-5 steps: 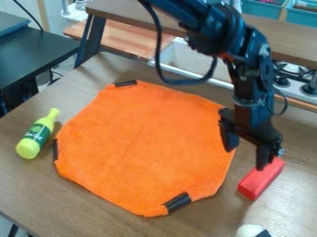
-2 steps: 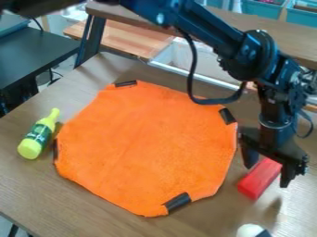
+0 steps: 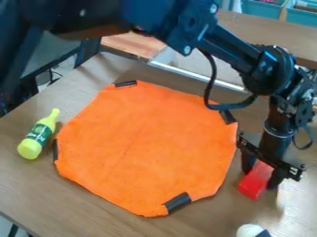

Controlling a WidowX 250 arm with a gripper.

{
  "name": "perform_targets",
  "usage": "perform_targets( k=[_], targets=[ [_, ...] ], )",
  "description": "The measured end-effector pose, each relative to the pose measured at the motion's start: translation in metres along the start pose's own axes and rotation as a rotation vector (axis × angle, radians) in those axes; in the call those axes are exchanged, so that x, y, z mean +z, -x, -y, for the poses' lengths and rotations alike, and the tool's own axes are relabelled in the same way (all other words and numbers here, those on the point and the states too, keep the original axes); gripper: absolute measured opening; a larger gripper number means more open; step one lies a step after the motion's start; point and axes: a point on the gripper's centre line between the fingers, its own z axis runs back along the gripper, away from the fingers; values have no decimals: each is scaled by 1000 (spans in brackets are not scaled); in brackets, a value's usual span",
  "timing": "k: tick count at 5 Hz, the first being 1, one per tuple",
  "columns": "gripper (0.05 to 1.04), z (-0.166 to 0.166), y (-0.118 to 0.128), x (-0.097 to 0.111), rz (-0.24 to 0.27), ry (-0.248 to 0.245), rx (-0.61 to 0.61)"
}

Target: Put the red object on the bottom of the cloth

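Observation:
At the right of the camera view the gripper (image 3: 261, 170) is low over the table, shut on the red object (image 3: 252, 186), with one finger against each long side. The red object is a block lying on the wood, and its near end sticks out below the gripper. To the left of it, the orange cloth (image 3: 145, 148) lies spread out flat, with dark patches near its edges. A strip of bare table separates the block from the cloth's right edge.
A yellow-green bottle (image 3: 38, 134) lies left of the cloth. A white and dark object (image 3: 252, 230) sits at the bottom edge, below the block. Behind the table (image 3: 93, 206) runs a raised wooden shelf (image 3: 266, 33). The arm crosses the top of the view.
The gripper has moved right and down onto the red block, and its fingers have drawn closer together around it. More of the arm now covers the upper left. Cloth and bottle have stayed put.

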Motion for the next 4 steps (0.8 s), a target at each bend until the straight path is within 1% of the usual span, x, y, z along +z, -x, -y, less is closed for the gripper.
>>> perform_targets(
  k=[1, 2, 3, 4],
  targets=[
    [555, -4, 6, 4, -47, -64, 12],
    [555, -4, 18, 9, -87, -12, -18],
    [555, -25, 12, 45, -9, 197, -29],
    [555, -51, 26, 58, -104, 238, -67]
  ],
)
